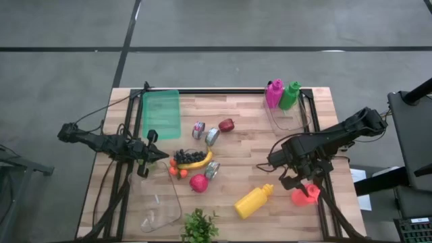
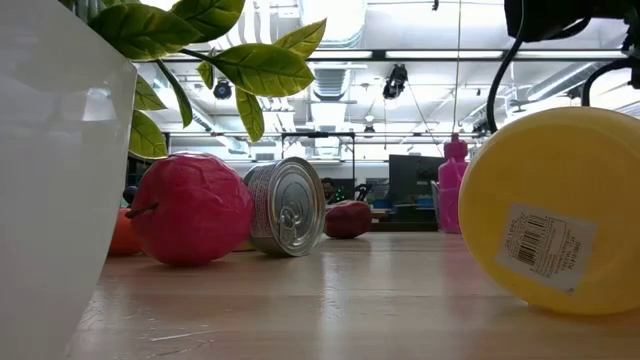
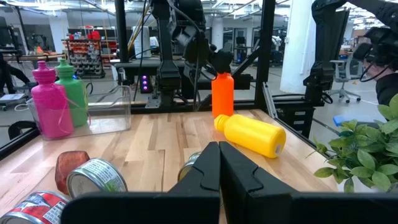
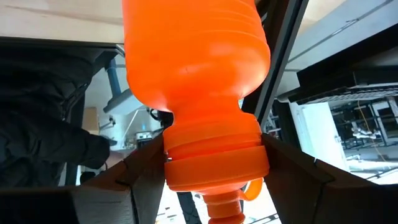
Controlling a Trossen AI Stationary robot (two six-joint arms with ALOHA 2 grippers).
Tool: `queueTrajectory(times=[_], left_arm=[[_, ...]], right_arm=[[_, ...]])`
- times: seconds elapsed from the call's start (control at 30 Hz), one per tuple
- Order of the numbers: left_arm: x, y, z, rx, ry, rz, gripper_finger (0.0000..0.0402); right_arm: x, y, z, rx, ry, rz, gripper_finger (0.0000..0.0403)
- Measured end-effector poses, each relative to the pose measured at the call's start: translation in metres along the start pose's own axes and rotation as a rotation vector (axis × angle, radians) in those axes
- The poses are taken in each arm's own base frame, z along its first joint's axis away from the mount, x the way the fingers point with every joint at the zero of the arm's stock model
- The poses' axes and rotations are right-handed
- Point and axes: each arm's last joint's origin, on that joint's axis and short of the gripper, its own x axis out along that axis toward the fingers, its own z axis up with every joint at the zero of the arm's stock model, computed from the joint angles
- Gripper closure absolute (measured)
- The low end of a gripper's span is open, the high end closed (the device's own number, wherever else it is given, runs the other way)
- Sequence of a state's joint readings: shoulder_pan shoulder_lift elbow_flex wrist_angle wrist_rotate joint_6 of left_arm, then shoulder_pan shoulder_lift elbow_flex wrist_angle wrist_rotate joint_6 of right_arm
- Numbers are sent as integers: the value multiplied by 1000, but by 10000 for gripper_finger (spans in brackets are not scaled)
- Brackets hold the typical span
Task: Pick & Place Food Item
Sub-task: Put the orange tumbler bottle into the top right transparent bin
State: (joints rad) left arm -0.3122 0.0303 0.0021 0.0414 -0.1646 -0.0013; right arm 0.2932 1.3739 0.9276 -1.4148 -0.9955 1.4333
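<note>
Right claw grips the orange bottle by its neck, at the surface's right edge — a loose hold could drop it overboard. Left claw, pinched together, waits beside the fruit.

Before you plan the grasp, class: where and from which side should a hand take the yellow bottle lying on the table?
Grip the yellow bottle across its wide body, coming straight down from above. It lies on its side with its cap toward the right hand, so its long flanks are exposed and clear of neighbours.
</note>
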Motion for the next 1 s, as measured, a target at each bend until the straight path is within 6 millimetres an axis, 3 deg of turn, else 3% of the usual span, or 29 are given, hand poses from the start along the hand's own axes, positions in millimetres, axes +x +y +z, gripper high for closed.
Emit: queueTrajectory(times=[0.13, 0.47, 0.8, 1.0], left_arm=[[0, 0, 0, 0, 0, 0, 402], [0, 0, 0, 0, 0, 0, 402], [0, 0, 0, 0, 0, 0, 402], [0, 0, 0, 0, 0, 0, 402]], right_arm=[[0, 2, 0, -5, -2, 11, 165], [0, 4, 0, -16, -7, 24, 81], [-1, 4, 0, -23, -10, 26, 76], [-10, 2, -13, -31, -78, 26, 76]])
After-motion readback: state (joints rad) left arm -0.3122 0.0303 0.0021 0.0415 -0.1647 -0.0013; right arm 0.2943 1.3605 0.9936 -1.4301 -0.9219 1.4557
